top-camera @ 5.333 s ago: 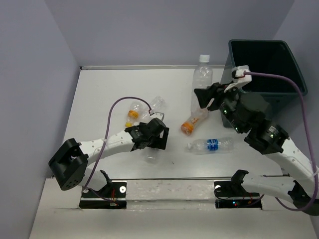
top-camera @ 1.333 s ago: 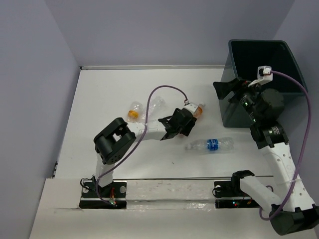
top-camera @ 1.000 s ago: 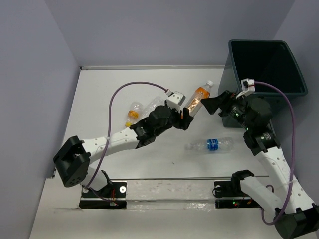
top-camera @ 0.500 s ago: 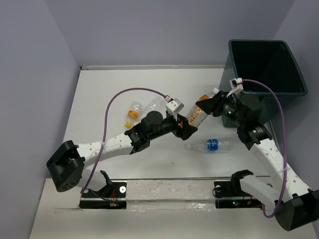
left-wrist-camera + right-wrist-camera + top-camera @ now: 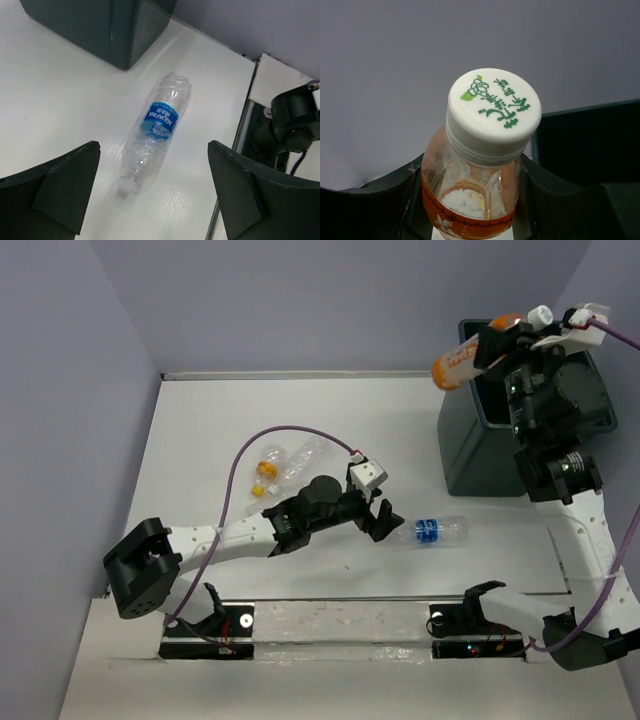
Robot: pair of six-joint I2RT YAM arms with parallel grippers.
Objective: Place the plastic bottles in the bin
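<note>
My right gripper (image 5: 497,341) is shut on an orange-labelled bottle (image 5: 462,357) with a white cap and holds it high over the far-left corner of the dark bin (image 5: 468,454). In the right wrist view the bottle (image 5: 485,145) sits between my fingers, with the bin (image 5: 590,145) behind it. My left gripper (image 5: 384,521) is open and empty, low over the table, just left of a blue-labelled bottle (image 5: 432,530). In the left wrist view that bottle (image 5: 159,120) lies on its side, cap toward me, ahead of my gripper (image 5: 152,200). The bin (image 5: 100,25) is beyond it.
Two more clear bottles lie together left of centre, one with orange caps (image 5: 265,474) and one plain (image 5: 306,453). Walls close the table on the left and far sides. The metal mounting rail (image 5: 340,620) runs along the near edge.
The orange-labelled bottle passed from my left gripper to my right, which lifted it up over the bin. My left gripper opened and moved toward the blue-labelled bottle.
</note>
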